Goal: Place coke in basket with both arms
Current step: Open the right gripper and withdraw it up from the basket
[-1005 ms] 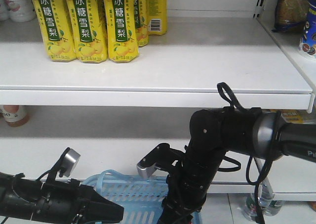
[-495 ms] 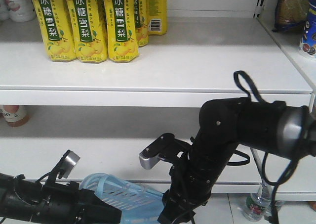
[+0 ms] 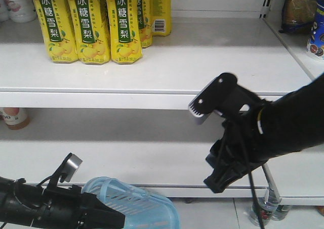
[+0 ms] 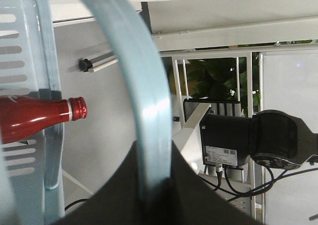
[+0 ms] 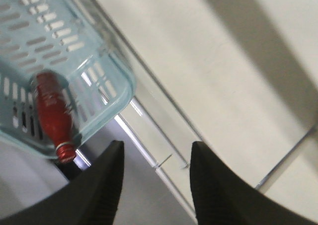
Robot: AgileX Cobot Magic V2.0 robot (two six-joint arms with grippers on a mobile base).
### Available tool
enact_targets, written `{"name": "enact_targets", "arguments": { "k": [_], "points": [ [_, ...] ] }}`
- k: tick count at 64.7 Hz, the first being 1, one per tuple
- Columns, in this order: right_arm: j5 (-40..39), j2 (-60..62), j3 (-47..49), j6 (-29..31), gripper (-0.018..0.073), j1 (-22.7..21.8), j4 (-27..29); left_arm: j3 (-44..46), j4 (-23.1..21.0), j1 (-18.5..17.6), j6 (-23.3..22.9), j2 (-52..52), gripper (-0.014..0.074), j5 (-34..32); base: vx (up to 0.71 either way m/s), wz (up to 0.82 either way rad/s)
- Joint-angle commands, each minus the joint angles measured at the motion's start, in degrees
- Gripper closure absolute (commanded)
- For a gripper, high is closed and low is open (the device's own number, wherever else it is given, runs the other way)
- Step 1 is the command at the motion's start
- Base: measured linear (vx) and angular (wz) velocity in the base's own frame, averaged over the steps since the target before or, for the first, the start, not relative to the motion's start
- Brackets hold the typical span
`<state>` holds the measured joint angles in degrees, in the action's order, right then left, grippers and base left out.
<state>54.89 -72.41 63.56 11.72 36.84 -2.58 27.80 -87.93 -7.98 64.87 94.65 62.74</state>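
Your left claw [image 4: 154,195] gripped the basket [image 5: 107,76] by its handle [image 4: 144,101]; the coke [image 5: 52,115] lay inside. Your right claw [image 5: 155,178] hung open, empty, near the shelf [image 3: 152,62].

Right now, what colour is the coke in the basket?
Red, with a red cap. The coke shows best in the right wrist view.

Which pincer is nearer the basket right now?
Left. The left pincer is clamped on the basket by a handle. The right pincer is open and empty, raised off to the basket's right, apart from it.
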Motion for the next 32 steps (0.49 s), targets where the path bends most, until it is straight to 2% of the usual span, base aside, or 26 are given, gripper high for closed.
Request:
{"name": "enact_targets", "arguments": {
  "k": [1,18,32],
  "points": [
    [-6.1,6.2,1.5,-0.5,0.0259,-0.3,-1.4,1.0,-4.6,-0.1,0.1,-2.2,0.0603,7.9,0.0,0.0],
    [-11.5,15.6,-0.1,0.0,0.0259,-0.3,0.6,1.0,-4.6,-0.1,0.1,-2.2,0.0603,7.9,0.0,0.0],
    [-22.0,25.8,-12.8,-1.0,0.0259,-0.3,-0.3,1.0,-4.6,-0.1,0.1,-2.2,0.0603,7.9,0.0,0.0]
  ]
}}
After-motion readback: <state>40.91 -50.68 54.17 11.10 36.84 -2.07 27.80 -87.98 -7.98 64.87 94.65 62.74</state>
